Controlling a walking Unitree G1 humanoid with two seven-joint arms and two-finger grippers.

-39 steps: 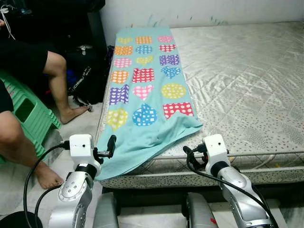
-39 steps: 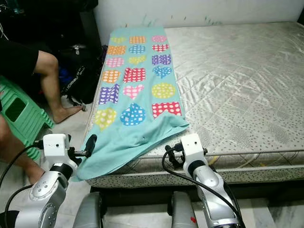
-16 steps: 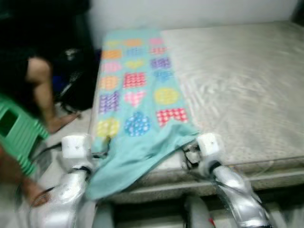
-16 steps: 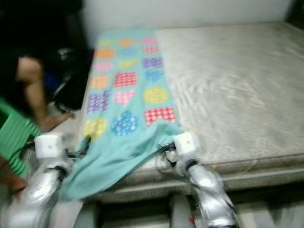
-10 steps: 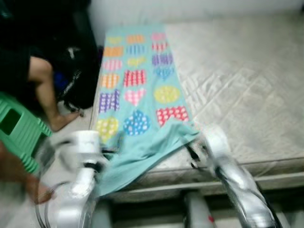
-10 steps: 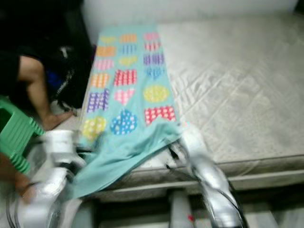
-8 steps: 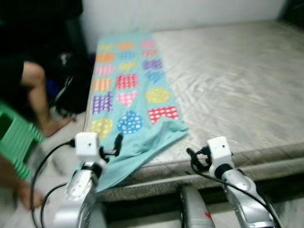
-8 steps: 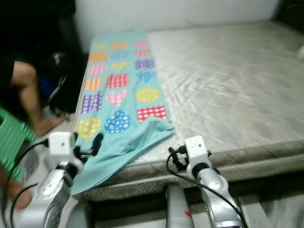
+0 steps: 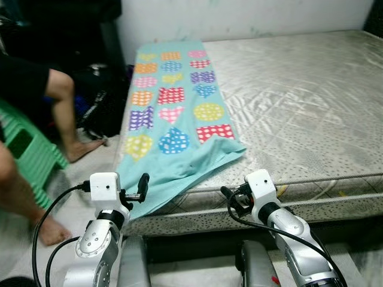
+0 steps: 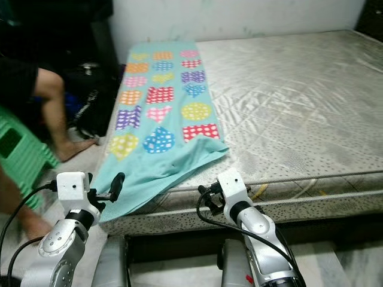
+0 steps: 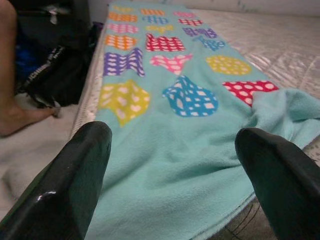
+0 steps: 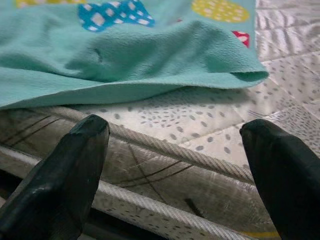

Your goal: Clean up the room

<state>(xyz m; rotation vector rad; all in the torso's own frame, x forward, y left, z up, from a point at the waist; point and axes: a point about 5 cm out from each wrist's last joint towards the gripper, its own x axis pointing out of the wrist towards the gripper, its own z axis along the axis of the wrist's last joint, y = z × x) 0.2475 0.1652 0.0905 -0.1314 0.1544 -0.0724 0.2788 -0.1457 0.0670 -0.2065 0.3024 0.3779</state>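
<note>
Overhanging blanket [image 9: 173, 128] corner beside left claw [image 9: 142, 186]

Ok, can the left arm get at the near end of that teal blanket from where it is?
Probably yes. The left end effector is open, just short of the blanket edge draping off the mattress, with nothing between them.

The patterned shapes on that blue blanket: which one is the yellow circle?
On the blanket, the yellow circle sits in the column next to the bare mattress, just above the red dotted patch. The other yellow shapes are not round.
</note>
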